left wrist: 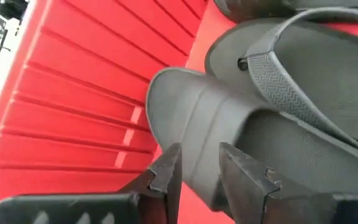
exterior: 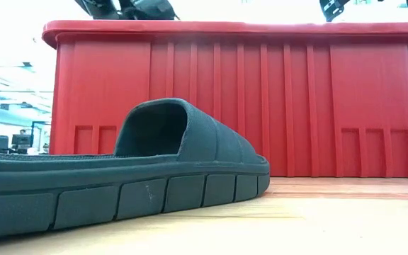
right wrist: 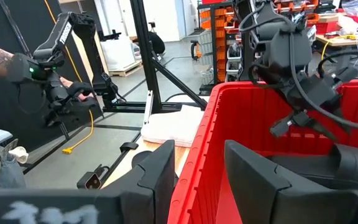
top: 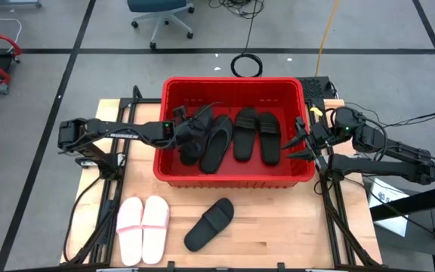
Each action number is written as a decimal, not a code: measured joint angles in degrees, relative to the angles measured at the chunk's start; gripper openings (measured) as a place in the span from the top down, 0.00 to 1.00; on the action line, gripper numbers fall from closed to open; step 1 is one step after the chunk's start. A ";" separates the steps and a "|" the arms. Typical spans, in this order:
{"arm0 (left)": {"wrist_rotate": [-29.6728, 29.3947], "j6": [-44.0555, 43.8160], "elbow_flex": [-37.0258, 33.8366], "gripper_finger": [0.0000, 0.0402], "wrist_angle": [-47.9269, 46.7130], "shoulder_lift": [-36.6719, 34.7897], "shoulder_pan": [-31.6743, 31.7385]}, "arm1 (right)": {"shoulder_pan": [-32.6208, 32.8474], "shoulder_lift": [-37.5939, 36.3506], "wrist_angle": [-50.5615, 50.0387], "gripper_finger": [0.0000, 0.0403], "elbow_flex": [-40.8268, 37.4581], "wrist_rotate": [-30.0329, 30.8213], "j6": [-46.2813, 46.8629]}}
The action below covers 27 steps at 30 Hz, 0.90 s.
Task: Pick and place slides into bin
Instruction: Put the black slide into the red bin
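From straight overhead the whole layout can be taken in: the red bin (top: 235, 133) sits at the far middle of the wooden bench (top: 278, 227), with a row of black slides (top: 257, 136) laid side by side on its floor. Outside it, near the front edge, the pale pink pair (top: 143, 228) is lined up neatly, and a lone black slide (top: 209, 224) lies at an angle just beside them.

None of that interior is given by the table-level camera. There the lone black slide (exterior: 119, 177) fills the foreground, its chunky segmented sole and ribbed wide strap easy to read, with the bin's ribbed wall (exterior: 261, 99) and rolled rim behind it.

The left gripper (top: 189, 134) is inside the bin at its left end. Only its wrist camera shows the detail: the smooth, rounded edge of a black wide-strap slide (left wrist: 197, 124) is below the part-open fingers (left wrist: 165, 168), with a flip-flop's woven-textured thong strap (left wrist: 278, 81) lying right against it.

The right gripper (top: 302, 140) is parked at the bin's right rim, fingers (right wrist: 160, 165) reaching in over the wall, nothing held.
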 joint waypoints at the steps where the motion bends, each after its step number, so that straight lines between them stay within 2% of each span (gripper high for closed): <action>1: -0.02 0.01 0.19 0.72 0.07 -0.45 -0.01 | -0.01 0.03 0.00 0.68 0.01 0.00 0.00; 9: 0.00 0.94 2.81 0.72 -0.34 -6.02 -0.99 | -0.01 0.09 0.00 0.68 0.01 0.02 -0.66; 13: 0.02 5.96 3.80 0.72 -0.31 -9.60 -3.82 | -0.01 0.09 0.00 0.68 0.01 0.00 -5.06; 16: 0.00 6.26 4.21 0.72 1.11 -12.22 -7.12 | -0.01 0.11 0.04 0.68 0.01 0.08 -5.50; 21: 0.00 2.14 4.13 0.72 0.39 -16.30 -12.75 | 0.95 0.02 1.92 0.68 0.01 0.24 -5.48; 27: 0.73 -9.19 4.13 0.72 0.15 -19.91 -19.57 | 5.94 -0.04 5.85 0.68 0.03 -0.03 -4.34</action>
